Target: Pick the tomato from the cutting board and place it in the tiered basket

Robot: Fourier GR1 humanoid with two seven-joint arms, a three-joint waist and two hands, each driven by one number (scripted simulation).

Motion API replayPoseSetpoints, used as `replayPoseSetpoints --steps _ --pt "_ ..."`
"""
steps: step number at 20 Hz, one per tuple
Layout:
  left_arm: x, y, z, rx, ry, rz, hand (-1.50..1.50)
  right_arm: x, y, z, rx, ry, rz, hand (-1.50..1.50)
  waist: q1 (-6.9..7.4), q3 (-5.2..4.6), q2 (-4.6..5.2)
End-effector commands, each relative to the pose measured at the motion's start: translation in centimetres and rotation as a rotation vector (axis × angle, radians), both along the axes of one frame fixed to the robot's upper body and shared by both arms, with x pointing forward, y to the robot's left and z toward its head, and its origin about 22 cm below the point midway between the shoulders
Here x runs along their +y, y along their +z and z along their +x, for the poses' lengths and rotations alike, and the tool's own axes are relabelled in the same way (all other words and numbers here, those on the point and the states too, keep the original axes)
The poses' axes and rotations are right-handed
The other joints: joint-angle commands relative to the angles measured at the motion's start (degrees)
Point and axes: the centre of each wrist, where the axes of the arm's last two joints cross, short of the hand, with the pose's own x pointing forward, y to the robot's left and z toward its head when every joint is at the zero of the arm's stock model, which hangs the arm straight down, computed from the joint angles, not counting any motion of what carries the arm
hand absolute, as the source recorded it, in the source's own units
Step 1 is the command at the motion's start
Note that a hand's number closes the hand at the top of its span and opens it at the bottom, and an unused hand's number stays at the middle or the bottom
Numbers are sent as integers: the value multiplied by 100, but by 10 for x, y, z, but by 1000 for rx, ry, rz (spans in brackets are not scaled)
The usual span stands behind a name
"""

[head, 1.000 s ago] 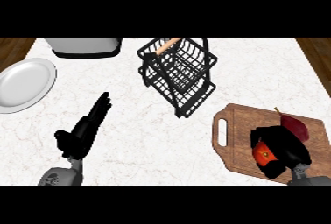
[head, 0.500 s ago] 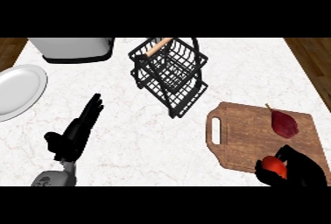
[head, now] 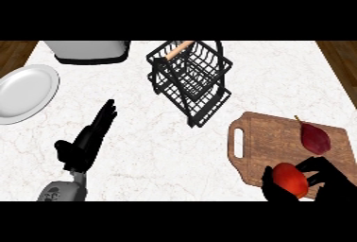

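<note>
We find the tomato (head: 289, 179) at the near edge of the cutting board (head: 272, 142), enclosed by the right hand (head: 327, 182), whose fingers and thumb curl round it from both sides. Whether it rests on the board or is lifted clear of it, we cannot tell from this view.

We judge the tomato to be light, round, smooth-skinned and somewhat soft. It will roll if set down on a slope, may slip in a narrow pinch, and will bruise if squeezed. We therefore recommend holding it across its widest part, with fingers and thumb on opposite sides, as the hand does here.

A dark red pointed item (head: 315, 138) lies on the far part of the board, apart from the tomato; we leave it in place.

The tiered basket (head: 191, 78) stands on the desk (head: 160, 142) to the far left of the board, well apart from the tomato. Its wire walls call for a lowering from above into a tier.

The left hand (head: 87, 142) lies released, fingers straight, at the near left. A white plate (head: 24, 92) sits at the left edge.
</note>
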Motion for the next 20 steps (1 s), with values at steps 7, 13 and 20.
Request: replayPoseSetpoints --steps 7,13,20 --pt "-26 15 18 -10 -50 -1 0 71 96 20 -164 15 -25 150 237 6 65" --pt "-23 8 17 -13 -41 11 0 75 132 75 -187 6 30 150 300 6 82" --pt "-23 10 15 -27 -83 12 0 89 163 151 -170 -2 97 150 443 8 106"
